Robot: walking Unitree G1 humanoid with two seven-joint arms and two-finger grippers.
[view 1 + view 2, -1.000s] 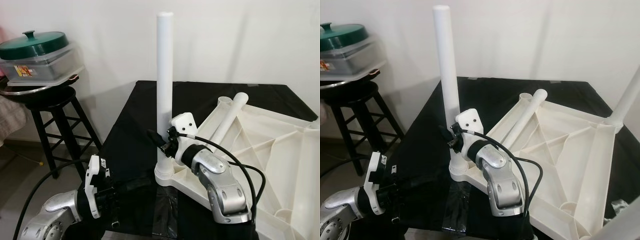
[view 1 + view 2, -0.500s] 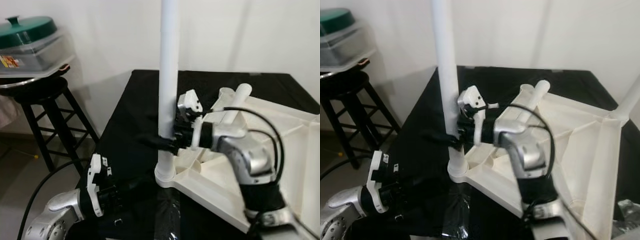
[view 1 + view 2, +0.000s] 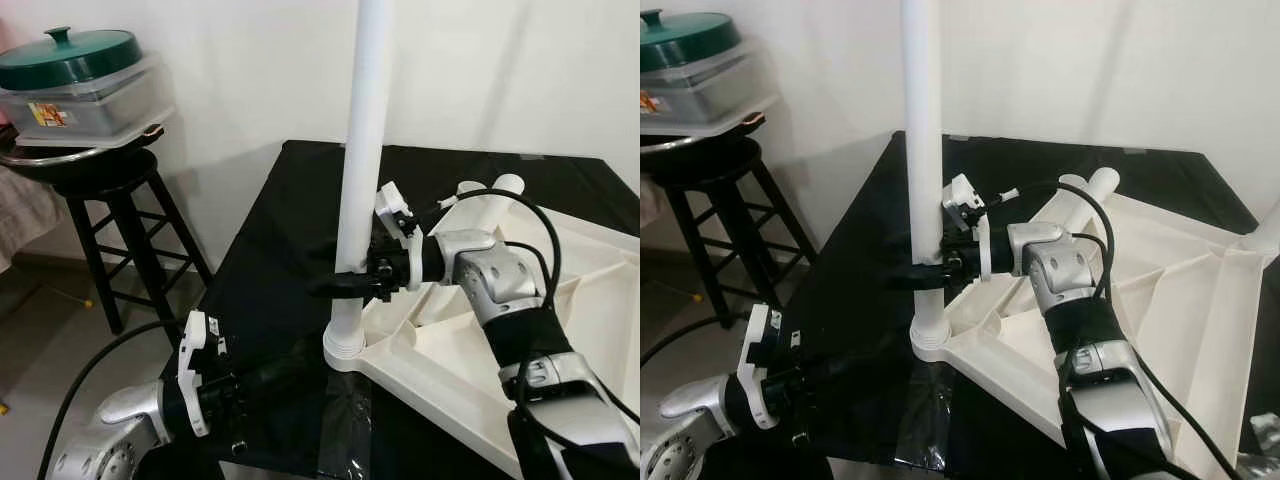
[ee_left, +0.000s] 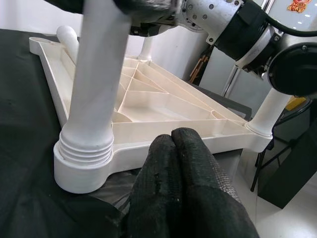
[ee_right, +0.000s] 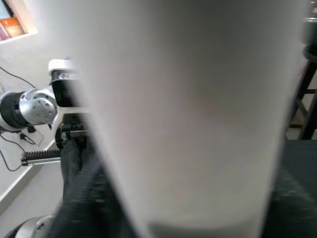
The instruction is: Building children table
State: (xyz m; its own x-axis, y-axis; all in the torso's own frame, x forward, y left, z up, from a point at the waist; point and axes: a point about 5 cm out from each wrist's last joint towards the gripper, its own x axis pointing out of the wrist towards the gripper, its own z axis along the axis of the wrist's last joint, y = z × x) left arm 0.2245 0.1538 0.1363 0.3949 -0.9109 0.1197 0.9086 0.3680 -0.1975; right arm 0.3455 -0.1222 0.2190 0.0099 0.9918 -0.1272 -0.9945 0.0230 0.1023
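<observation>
The white children's table top [image 3: 470, 345] lies upside down on a black-covered table [image 3: 285, 230]. One white leg [image 3: 362, 130] stands upright in the near corner socket [image 3: 345, 347]. My right gripper [image 3: 343, 282] reaches in from the right and is shut on this leg a little above the socket. A second leg [image 3: 495, 192] lies loose across the far part of the top. A third leg [image 3: 1267, 232] stands in the far right corner. My left gripper [image 4: 173, 158] rests low near the table's front edge, shut with nothing in it, just short of the socket.
A black stool [image 3: 110, 215] at the left carries a clear container with a green lid [image 3: 72, 62]. A white wall stands close behind the table. Clear plastic film [image 3: 335, 430] lies on the cloth at the front edge. Cables hang from both arms.
The camera has shifted. My right forearm has swung up from below to level while the gripper stays on the upright leg. The left arm has hardly moved.
</observation>
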